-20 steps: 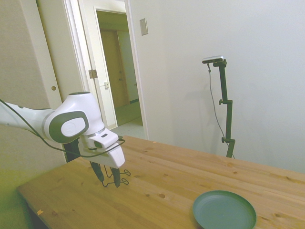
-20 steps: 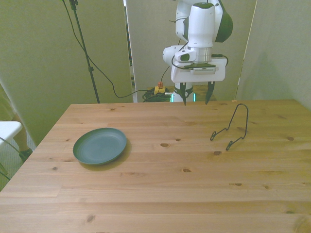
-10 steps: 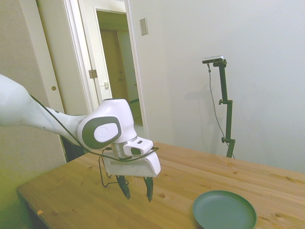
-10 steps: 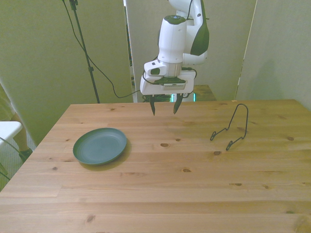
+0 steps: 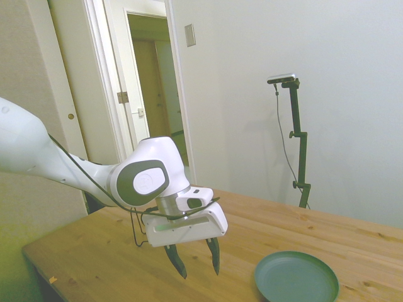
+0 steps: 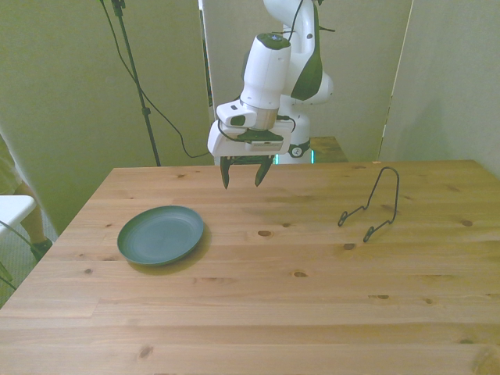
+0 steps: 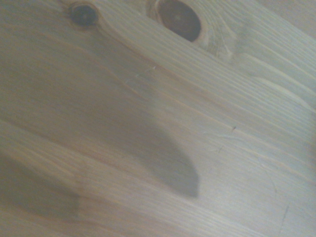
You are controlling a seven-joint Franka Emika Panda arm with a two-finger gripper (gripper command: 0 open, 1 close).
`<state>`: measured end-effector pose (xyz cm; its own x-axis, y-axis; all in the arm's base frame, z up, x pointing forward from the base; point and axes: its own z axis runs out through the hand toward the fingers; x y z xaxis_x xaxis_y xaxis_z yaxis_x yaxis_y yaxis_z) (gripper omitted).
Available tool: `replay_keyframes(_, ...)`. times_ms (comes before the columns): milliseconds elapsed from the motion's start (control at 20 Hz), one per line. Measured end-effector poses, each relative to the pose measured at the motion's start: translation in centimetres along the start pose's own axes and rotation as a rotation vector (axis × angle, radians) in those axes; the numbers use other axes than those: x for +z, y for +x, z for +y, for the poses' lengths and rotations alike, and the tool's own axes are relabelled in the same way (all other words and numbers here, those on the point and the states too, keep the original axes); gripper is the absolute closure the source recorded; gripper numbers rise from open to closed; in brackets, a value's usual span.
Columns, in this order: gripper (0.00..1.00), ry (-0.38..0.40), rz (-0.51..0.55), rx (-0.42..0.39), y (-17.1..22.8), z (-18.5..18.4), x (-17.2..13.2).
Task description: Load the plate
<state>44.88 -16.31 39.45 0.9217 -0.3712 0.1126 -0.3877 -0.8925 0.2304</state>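
Note:
The plate [image 6: 161, 234] is round and dark teal-green and lies flat on the wooden table [image 6: 258, 312] toward the front view's left; the side view shows the plate [image 5: 296, 277] near its lower right. My gripper [image 6: 241, 175] hangs open and empty above the table, up and to the right of the plate in the front view. Seen from the side, the gripper [image 5: 196, 265] is left of the plate and apart from it. The wrist view holds only bare wood grain [image 7: 163, 123] with knots and a shadow.
A black wire stand [image 6: 375, 205] sits on the table toward the front view's right. In the side view, only a bit of the wire stand [image 5: 135, 234] shows behind the arm. A doorway [image 5: 154, 94] opens beyond the table.
The arm has swung from near the wire stand toward the plate, to the front view's left, and the gripper has come a little lower. The fingers stay open.

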Motion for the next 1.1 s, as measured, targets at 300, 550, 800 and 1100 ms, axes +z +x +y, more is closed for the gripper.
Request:
replay_keyframes(300, 0.0, -0.042, 0.039, -0.049, 0.7, 0.1, 0.6)
replay_keyframes(550, 0.0, -0.088, 0.057, -0.146, 0.8, 1.1, 2.3)
replay_keyframes(800, 0.0, -0.123, 0.111, -0.222, 1.7, 3.5, 3.9)
replay_keyframes(1100, 0.0, -0.154, 0.219, -0.24, 4.0, 7.1, 4.3)
